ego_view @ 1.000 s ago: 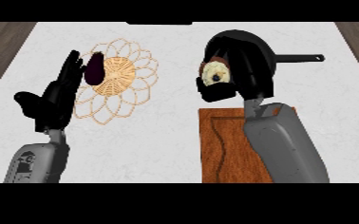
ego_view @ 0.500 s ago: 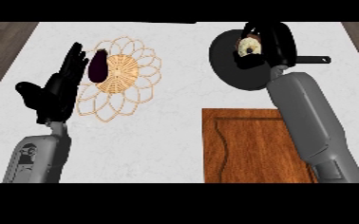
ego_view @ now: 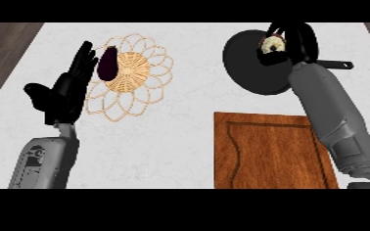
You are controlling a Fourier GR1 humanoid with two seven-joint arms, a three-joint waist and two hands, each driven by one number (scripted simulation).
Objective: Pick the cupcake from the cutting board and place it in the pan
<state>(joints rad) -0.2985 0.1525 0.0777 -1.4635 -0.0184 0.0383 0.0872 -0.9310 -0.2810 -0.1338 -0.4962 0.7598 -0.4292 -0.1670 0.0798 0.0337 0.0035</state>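
Observation:
The cupcake (ego_view: 272,44), pale with a dark wrapper, is held in my right hand (ego_view: 295,41), whose fingers curl round it over the far part of the black pan (ego_view: 249,68). The pan's handle (ego_view: 335,64) sticks out to the right behind my forearm. The wooden cutting board (ego_view: 267,151) lies at the lower right with nothing on it. My left hand (ego_view: 66,88) stands open at the left, fingers up, beside a woven mat.
A woven flower-shaped placemat (ego_view: 133,80) lies left of centre with a dark purple eggplant (ego_view: 107,62) on it. The white counter ends at a dark wooden strip (ego_view: 16,41) at the far left.
My right hand has carried the cupcake from the pan's near edge to over its far part. The left hand has barely moved.

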